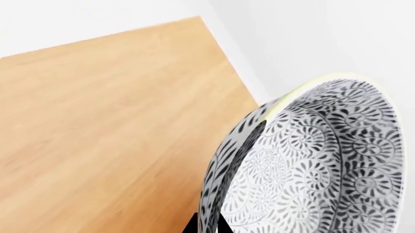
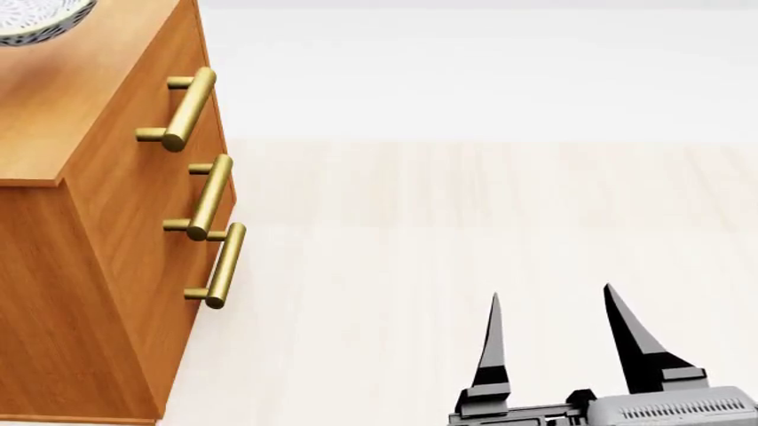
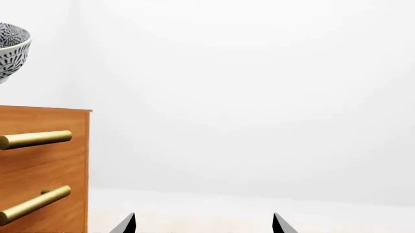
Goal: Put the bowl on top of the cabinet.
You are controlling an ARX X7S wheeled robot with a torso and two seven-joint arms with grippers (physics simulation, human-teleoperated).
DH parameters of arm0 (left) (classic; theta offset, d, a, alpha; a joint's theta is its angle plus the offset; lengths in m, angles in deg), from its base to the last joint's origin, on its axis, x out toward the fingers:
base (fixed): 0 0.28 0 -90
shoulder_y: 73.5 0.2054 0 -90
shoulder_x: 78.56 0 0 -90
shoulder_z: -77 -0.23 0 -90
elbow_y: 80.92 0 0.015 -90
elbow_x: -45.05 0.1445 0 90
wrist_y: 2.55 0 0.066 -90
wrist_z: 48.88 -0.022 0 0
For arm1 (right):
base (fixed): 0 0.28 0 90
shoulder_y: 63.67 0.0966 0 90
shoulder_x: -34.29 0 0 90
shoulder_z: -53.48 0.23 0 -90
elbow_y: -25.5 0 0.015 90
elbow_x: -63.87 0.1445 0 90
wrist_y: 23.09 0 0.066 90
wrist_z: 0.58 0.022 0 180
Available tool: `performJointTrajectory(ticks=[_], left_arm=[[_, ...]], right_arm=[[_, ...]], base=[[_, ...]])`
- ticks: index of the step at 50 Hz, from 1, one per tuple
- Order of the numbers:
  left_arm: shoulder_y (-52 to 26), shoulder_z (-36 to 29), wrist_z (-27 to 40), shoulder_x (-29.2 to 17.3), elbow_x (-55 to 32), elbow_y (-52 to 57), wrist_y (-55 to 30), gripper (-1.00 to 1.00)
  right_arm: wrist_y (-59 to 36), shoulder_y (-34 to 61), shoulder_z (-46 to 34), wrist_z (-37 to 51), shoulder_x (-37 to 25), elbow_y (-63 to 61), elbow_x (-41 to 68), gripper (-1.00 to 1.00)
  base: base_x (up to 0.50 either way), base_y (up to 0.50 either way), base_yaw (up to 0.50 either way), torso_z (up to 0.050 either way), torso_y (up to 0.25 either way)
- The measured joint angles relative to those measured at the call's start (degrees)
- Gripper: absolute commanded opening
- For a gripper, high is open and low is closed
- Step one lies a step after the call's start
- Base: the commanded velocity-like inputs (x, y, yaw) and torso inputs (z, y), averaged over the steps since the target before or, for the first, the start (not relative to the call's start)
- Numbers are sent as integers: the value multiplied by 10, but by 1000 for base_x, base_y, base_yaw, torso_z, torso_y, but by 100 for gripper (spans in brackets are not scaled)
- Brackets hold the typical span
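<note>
Three brass bar handles [image 2: 190,108] run down the front of the boxy orange-brown wooden cabinet [image 2: 106,222], which fills the left of the head view. Deep round ceramic bowl, white with dense dark grey floral pattern [image 2: 35,19], is at the top-left corner of that view, over the cabinet top, mostly cropped by the frame edge.

Right wrist view: bowl [image 3: 11,51] sits clearly above the cabinet's [image 3: 45,170] top surface with white background showing between them, so it is up in the air, not resting on the wood. Two of the handles [image 3: 36,139] show on this side.

Left wrist view: bowl [image 1: 318,160] is close to the camera, tilted, inside pattern facing the lens, with the cabinet top [image 1: 110,131] below it. Left gripper [image 1: 204,225]: only dark finger tips show at the frame edge, one on each side of the bowl's rim wall. Reads as pinching the rim, with the bowl carried by it.

Right gripper [image 2: 556,342]: two black pointed fingers [image 2: 634,342] spread wide apart, nothing between them, low over the pale floor [image 2: 498,222], well clear of the cabinet front. Same tips [image 3: 202,224] show at the edge of the right wrist view, also apart.
</note>
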Motion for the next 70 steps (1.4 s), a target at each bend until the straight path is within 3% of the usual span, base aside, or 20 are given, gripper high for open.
performJointTrajectory(ticks=[44,45,70], left_arm=[[36,12,-5,10,4,0,40,-100],[36,12,-5,10,4,0,40,100],[28,-10,-8,14,-7,0,44,100]], right_arm=[[20,-8,4,-1,6,31,0,100],[20,-8,4,-1,6,32,0,100],[25,-13,6,0,5,35,2,100]], base=[[0,0,0,0,0],[0,0,0,0,0],[0,0,0,0,0]])
